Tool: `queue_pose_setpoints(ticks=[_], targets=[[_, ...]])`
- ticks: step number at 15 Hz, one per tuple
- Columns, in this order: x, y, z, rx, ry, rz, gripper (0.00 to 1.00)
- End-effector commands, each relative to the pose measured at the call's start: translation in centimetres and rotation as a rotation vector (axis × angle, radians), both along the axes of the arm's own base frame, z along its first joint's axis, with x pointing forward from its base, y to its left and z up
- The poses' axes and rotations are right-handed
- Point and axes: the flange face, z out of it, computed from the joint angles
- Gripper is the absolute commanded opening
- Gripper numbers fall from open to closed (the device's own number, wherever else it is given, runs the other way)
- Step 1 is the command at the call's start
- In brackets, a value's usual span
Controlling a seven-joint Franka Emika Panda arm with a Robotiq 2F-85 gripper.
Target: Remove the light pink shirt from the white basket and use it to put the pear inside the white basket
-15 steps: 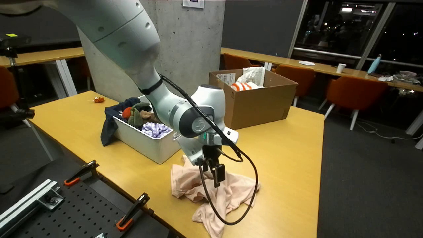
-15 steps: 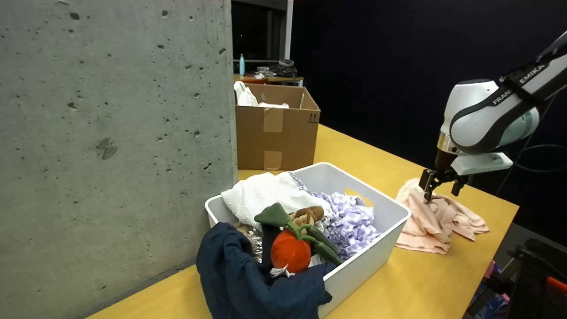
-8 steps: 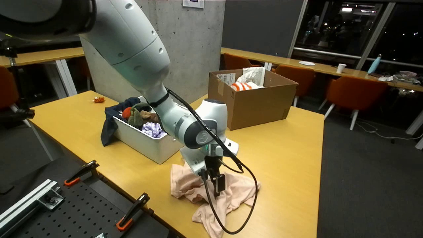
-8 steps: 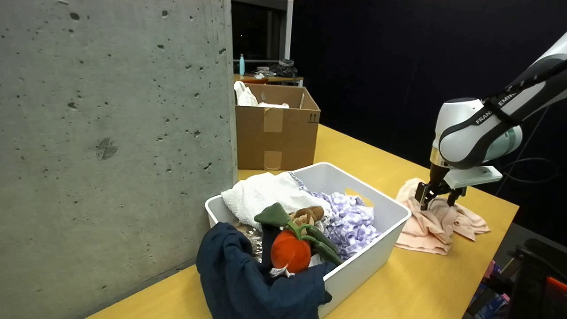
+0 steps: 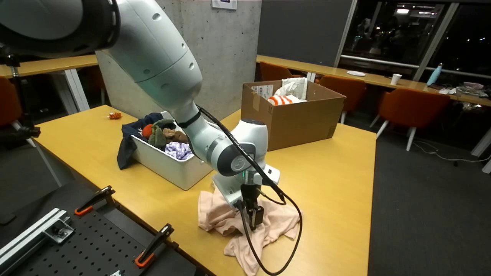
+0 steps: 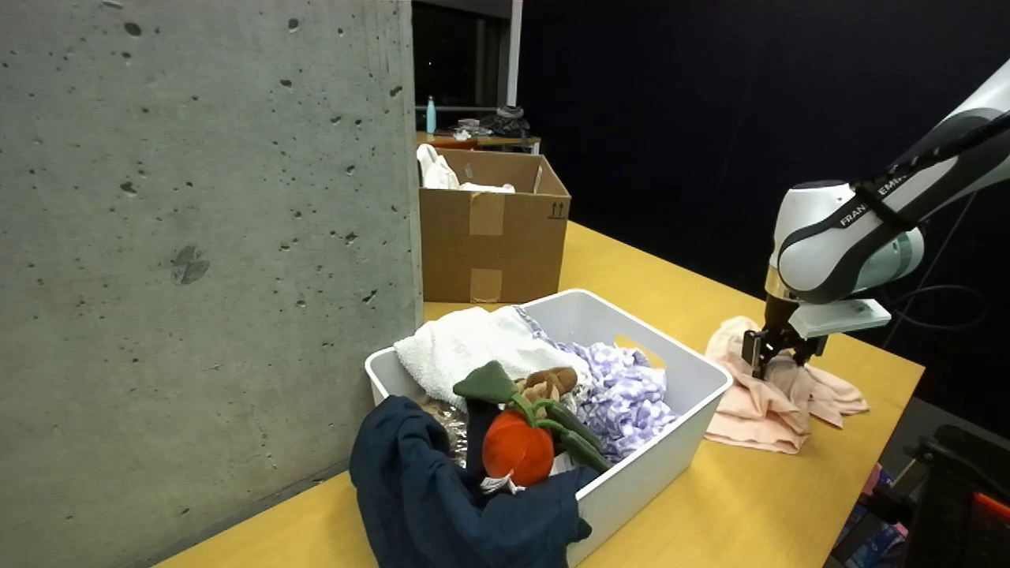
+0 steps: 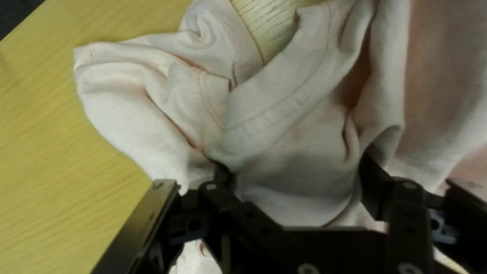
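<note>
The light pink shirt lies crumpled on the table outside the basket, in both exterior views (image 5: pixel 215 211) (image 6: pixel 757 426), and fills much of the wrist view (image 7: pixel 296 125). My gripper (image 7: pixel 296 171) points down into it, also in both exterior views (image 5: pixel 254 226) (image 6: pixel 779 369). Its jaws stand apart, with a fold of cloth bunched up between them; the fingertips are sunk in the cloth and partly hidden. The white basket (image 5: pixel 165 165) (image 6: pixel 639 509) stands beside the shirt. I cannot make out a pear for certain.
The basket holds a white towel (image 6: pixel 489 343), a purple-white cloth (image 6: pixel 623 394), a red plush (image 6: pixel 517 450) and green and brown plush pieces. A navy cloth (image 6: pixel 458 513) hangs over its rim. A cardboard box (image 5: pixel 307 122) and concrete pillar (image 6: pixel 205 237) stand behind. Clamps (image 5: pixel 155 245) line the table edge.
My gripper has come down from just above the shirt into its folds. The jaws look slightly closer together, and the shirt's edges have shifted a little inward. The basket has not moved.
</note>
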Motion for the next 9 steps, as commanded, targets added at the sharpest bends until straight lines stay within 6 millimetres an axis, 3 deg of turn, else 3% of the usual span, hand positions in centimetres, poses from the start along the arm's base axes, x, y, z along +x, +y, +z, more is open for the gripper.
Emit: queue_pose_setpoints(ticks=[1, 5, 9], targets=[[1.0, -0.3, 1.4, 0.021, -0.003, 0.005, 0.53], [2.4, -0.6, 5.3, -0.012, -0.015, 0.01, 0.53], [4.3, -0.1, 12.3, -0.058, -0.047, 0.026, 0.53]])
